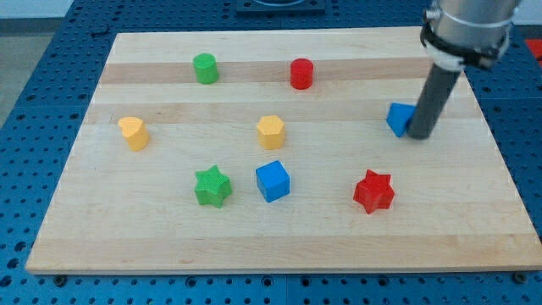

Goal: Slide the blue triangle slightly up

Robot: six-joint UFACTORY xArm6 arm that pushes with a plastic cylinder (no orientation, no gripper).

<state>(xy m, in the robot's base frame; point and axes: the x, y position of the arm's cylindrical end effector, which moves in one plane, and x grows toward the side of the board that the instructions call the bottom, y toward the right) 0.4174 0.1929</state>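
Blue triangle (398, 119) (half hidden), my tip (420, 135) touching its right, board's (254, 241) right edge near

A pale wooden board with visible lengthwise grain (279, 241) fills most of the view, its planks showing faint bands of lighter and darker wood. It lies on a blue metal table surface drilled with a regular grid of small holes (51, 93), which shows along the view's left, right and bottom edges and at the top corners. The light is even and soft, casting only short, faint shadows
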